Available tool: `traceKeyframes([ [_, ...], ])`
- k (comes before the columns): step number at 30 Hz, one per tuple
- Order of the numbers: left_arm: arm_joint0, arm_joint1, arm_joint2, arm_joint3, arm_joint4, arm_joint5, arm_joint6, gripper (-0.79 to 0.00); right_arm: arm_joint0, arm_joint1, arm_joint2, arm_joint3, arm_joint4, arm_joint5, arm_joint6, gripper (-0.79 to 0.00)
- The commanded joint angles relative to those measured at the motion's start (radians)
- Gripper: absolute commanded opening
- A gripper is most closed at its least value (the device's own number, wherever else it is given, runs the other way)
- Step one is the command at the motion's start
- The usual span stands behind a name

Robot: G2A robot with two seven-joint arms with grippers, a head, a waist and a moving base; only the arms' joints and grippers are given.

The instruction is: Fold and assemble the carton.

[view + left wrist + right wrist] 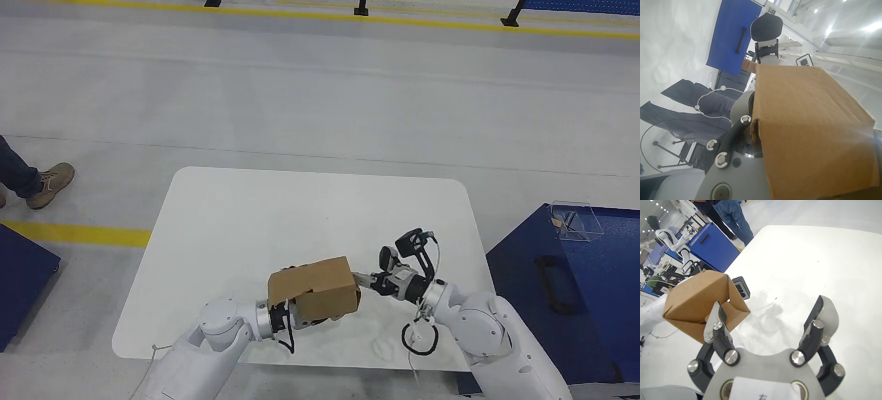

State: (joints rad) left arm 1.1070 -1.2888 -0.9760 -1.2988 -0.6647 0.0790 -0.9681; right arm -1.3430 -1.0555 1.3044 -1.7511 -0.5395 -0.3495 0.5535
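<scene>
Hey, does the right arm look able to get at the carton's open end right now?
Probably yes. The right gripper is open right beside the carton, with one finger at the open end's flap and nothing between them. The left gripper holds the carton.
</scene>
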Motion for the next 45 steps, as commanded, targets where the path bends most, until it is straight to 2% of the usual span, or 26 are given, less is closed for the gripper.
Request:
traceKeyframes([
  [1, -0.002, -0.001, 0.0, 0.004, -0.016, 0.008, -0.014, -0.785, 0.0, 0.0, 0.004, 0.004, 0.01, -0.004, 0.001, 0.0],
  [13, -0.003, 0.0, -0.001, 0.003, -0.014, 0.006, -0.013, -0.785, -0.021, 0.007, 0.055, 0.013, 0.074, -0.031, 0.009, 0.0],
  [45, 0.004, -0.005, 0.018, -0.007, 0.004, -0.004, 0.019, -0.785, -0.024, 0.011, 0.043, -0.01, 0.052, -0.037, 0.022, 0.0],
])
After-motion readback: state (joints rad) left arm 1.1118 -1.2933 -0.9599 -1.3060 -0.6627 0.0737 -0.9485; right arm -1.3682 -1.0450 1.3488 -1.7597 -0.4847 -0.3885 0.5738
